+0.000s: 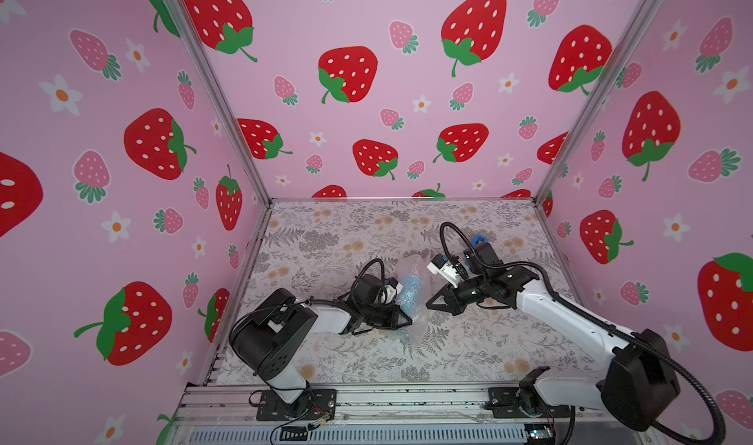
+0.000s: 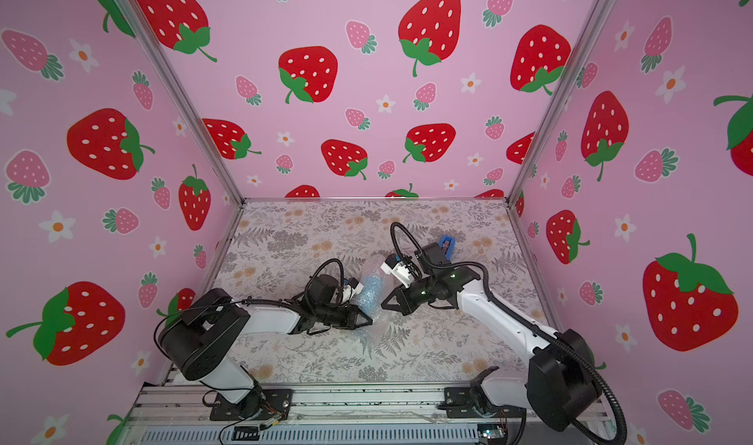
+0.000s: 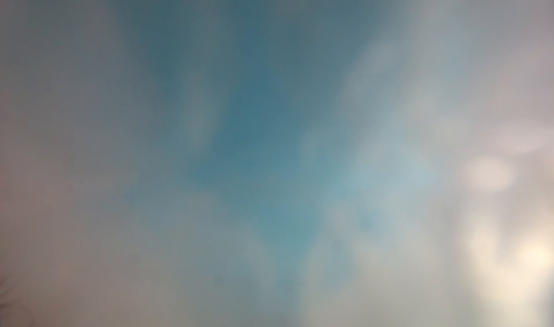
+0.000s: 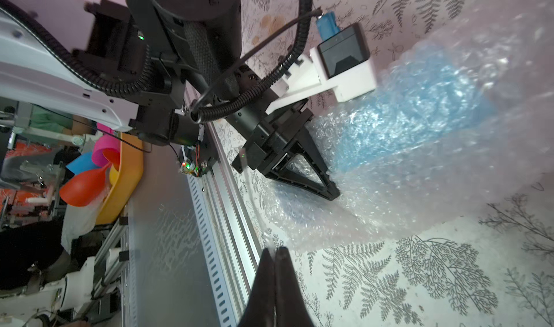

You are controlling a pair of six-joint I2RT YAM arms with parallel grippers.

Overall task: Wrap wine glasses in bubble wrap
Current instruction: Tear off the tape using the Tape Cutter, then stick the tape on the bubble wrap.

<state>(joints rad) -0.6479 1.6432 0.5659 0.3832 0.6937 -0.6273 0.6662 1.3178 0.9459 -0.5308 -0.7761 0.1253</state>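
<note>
The light blue goblet (image 1: 411, 288) lies on its side in the middle of the desk (image 1: 326, 239), already rolled inside the bubble wrap (image 4: 374, 217). Its blue shows through the bubbles, and loose wrap trails past the ends.

My left fingers (image 4: 329, 190) are all but closed. Their tips are buried in the wrap at the bundle's near end, pinching a fold there as best I can judge. My left wrist camera is so close that it gives only a blue blur.

My right fingers (image 4: 273, 255) are fully closed and hold nothing, just beside the bundle's edge.

To do this step well, I judge the left pinch should hold firm so the roll cannot spring open. The right should then open, catch the loose flap and tuck it snug. The tape dispenser (image 1: 480, 241) waits behind my right arm.
</note>
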